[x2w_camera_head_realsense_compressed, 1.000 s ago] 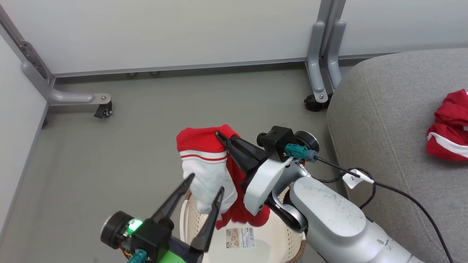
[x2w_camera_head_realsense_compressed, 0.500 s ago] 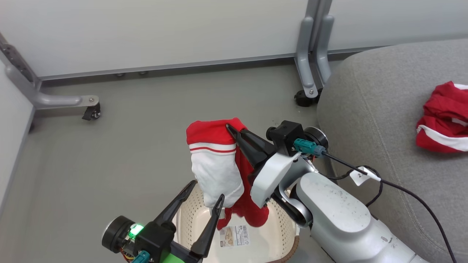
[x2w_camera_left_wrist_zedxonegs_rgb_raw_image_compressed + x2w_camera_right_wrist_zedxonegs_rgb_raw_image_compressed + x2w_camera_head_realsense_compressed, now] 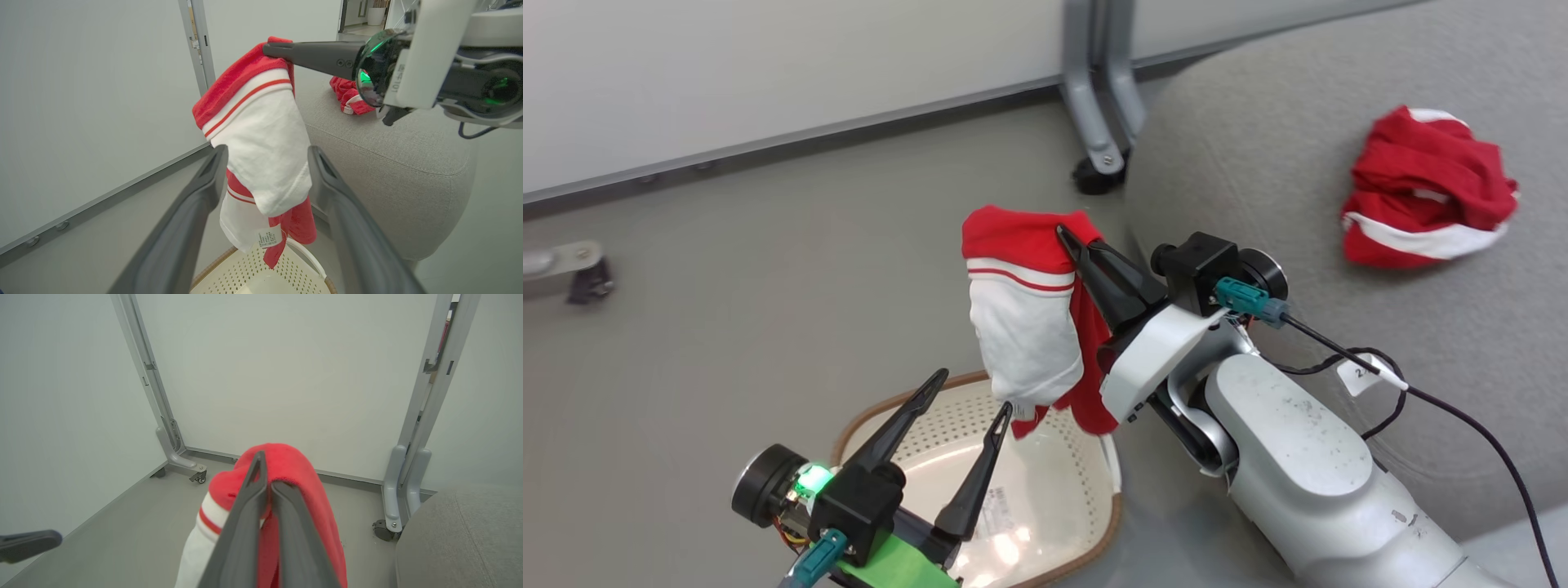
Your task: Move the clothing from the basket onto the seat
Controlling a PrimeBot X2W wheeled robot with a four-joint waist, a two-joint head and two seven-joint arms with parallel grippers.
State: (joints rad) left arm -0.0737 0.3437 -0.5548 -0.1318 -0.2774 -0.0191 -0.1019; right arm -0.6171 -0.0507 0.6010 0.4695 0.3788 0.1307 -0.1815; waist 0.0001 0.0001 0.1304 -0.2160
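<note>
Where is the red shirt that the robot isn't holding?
The loose red garment lies crumpled on the grey seat, upper right in the head view, right of the right gripper, which holds the hanging garment over the basket.

We note soft red fabric garment (image 3: 1025, 327), large white panel, red stripe on white trim: hangs lengthwise in air, lower end dangling above cream-white perforated plastic basket (image 3: 1086, 482), brown-rimmed, upright. We see second red garment (image 3: 1425, 192), white-trimmed, crumpled on large grey woven-fabric seat cushion (image 3: 1462, 327) beside basket.
</note>
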